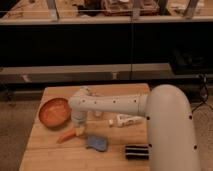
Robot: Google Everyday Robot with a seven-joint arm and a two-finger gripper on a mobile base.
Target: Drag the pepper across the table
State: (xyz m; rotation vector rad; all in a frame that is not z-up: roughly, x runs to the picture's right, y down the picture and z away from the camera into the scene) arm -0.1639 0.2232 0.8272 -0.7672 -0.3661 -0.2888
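Tabletop (50, 155) of pale wood, viewed from above. Nearest the camera, well right of the pincer (79, 131) and closer to the near edge: small black ribbed object (136, 151), kind unclear. Blue crumpled item (97, 143), cloth or sponge, lies just right of the pincer and a little nearer than it, apart from the black ribbed object.

Pepper (66, 136), orange-red and elongated, lies flat on the wood just left of the pincer. Its right end is at or against the pincer tip; actual contact cannot be confirmed. The pincer points down, low over the tabletop, between the pepper and the blue crumpled item. Spread or pressed together: cannot tell.

White arm (112, 103) runs from the wrist above the pincer off to the right and swells into a bulky shoulder at lower right. White bottle (126, 120) lies on its side right of the pincer, slightly farther back, partly under the arm. Orange bowl (54, 111) sits upright, left of and beyond the pincer, near the pepper but not touching it. Beyond the tabletop's far edge, well behind the pincer: dark counter front (100, 45).
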